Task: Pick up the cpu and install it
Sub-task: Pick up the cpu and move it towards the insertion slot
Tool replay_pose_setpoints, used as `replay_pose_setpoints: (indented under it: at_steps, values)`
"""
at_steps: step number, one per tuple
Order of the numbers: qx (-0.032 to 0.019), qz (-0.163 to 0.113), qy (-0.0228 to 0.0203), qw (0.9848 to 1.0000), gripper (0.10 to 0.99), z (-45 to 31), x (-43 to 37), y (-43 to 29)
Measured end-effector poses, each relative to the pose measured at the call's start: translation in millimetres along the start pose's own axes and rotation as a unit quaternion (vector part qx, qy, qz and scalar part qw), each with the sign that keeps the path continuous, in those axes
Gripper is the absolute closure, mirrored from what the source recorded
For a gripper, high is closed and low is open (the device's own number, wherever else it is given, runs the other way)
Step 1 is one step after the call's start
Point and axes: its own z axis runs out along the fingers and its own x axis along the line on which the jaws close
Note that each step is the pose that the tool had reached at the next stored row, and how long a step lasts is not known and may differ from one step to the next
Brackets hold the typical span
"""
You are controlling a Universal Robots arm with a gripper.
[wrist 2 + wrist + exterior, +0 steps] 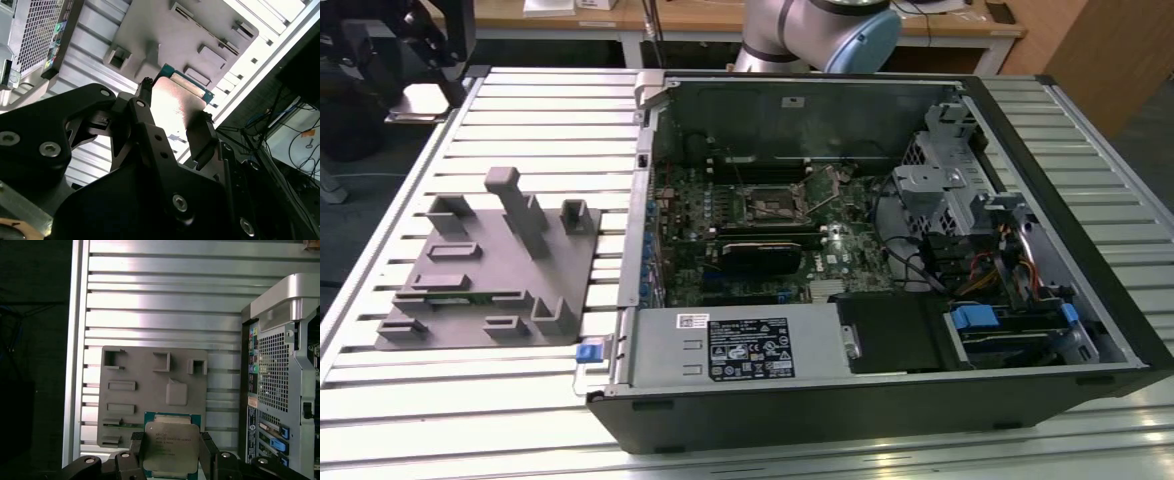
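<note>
The arm (pixel 825 28) shows as dark parts at the upper left of the exterior view, by the table's (pixel 520 110) far-left corner. Its black gripper (pixel 170 456) hangs above the table top, clear of it and facing down. Both wrist views show its two dark fingers (pixel 207 452) drawn inward, pinching the cpu (pixel 167 447) by opposite edges, with the black linkage bars angling in behind them.

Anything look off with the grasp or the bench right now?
Nothing stands out. The cpu sits squarely in the gripper, clamped on opposite edges. The grey fixture lies flat on the slatted table.
</note>
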Motion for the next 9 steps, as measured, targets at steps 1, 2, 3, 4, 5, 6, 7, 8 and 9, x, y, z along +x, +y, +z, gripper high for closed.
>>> replay_pose_setpoints:
  at_steps: [1,2,3,4,5,6,7,8,9]
  values:
    - [0.0,0.0,0.0,1.0,0.557,0.0,-1.0,0.0]
    - [0.0,0.0,0.0,1.0,0.557,0.0,-2.0,0.0]
    - [0.0,0.0,0.0,1.0,0.557,-0.1,-3.2,-0.1]
    - [0.0,0.0,0.0,1.0,0.557,-0.1,-4.4,-0.1]
    - [0.0,0.0,0.0,1.0,0.557,-0.1,-5.7,-0.1]
    - [0.0001,0.0,0.0,1.0,0.557,-0.2,-6.8,-0.1]
    - [0.0001,0.0,0.0,1.0,0.557,-0.2,-8.1,-0.1]
    - [0.0,0.0,0.0,1.0,0.557,-0.2,-9.3,-0.2]
    - [0.0,0.0,0.0,1.0,0.557,-0.2,-10.5,-0.2]
